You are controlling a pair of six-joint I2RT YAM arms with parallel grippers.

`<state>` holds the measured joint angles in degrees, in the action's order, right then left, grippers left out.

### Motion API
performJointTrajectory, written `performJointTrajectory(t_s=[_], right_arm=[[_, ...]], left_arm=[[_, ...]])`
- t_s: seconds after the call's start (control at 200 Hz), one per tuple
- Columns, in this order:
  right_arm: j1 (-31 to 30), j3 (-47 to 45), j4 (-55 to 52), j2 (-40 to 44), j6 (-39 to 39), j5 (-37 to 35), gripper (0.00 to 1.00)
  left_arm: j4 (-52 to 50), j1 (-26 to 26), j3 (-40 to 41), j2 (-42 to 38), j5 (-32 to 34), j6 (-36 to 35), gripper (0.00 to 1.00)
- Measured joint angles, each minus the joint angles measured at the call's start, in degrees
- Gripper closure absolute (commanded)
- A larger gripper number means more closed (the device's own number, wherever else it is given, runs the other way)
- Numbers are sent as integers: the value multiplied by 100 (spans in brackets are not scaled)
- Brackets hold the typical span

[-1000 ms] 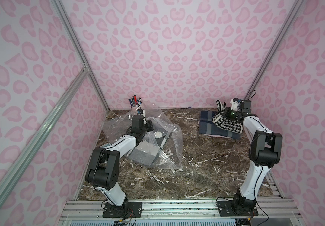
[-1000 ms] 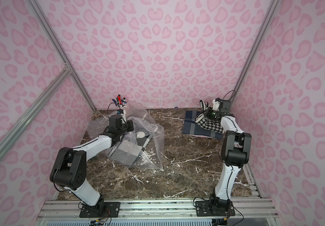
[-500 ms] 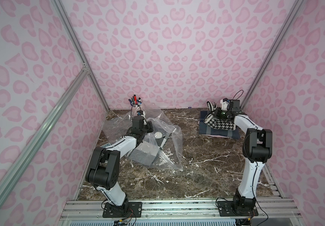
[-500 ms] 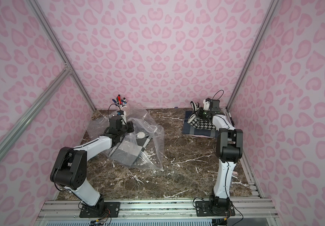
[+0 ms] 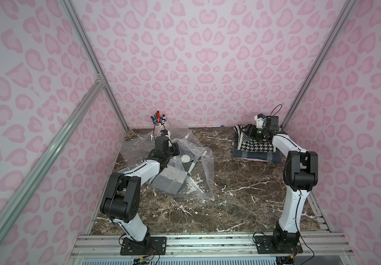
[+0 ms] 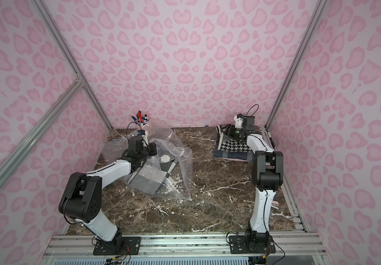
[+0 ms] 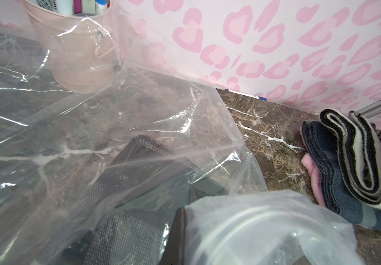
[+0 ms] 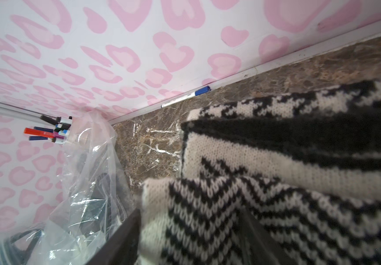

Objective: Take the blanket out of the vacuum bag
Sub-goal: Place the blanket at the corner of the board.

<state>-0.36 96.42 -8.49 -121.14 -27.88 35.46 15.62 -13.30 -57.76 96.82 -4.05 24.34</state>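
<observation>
Left arm (image 5: 144,171) and right arm (image 5: 293,206): white link shells, black joint housings, black screwed base plates (image 5: 159,246), thin black cables, green light on the right wrist.

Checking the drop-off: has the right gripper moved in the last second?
Yes. In a top view the right gripper has shifted left, away from the silver aluminium corner post, above the folded black-and-white houndstooth knit blanket.

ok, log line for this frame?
left end effector: shut on clear crinkly plastic vacuum bag | right end effector: open over black-and-white houndstooth knit blanket | grey folded cloth: inside bag
</observation>
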Motion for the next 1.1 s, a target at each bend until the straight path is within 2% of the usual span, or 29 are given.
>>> performJointTrajectory(t_s=[0.205,0.43,0.665,0.92,1.1], right_arm=[[-50,-94,407,157,-227,435,32],[-118,-247,1084,-459,-835,929,32],[-151,-216,1263,-750,-911,992,33],[-20,-358,911,101,-560,758,33],[516,-1554,1217,848,-514,595,33]], left_arm=[[17,-4,-26,33,-44,79,96],[20,-7,-33,76,-98,81,96],[20,-7,-66,116,-98,59,96],[20,-7,-83,138,-131,63,96],[24,-13,-33,74,-162,103,96]])
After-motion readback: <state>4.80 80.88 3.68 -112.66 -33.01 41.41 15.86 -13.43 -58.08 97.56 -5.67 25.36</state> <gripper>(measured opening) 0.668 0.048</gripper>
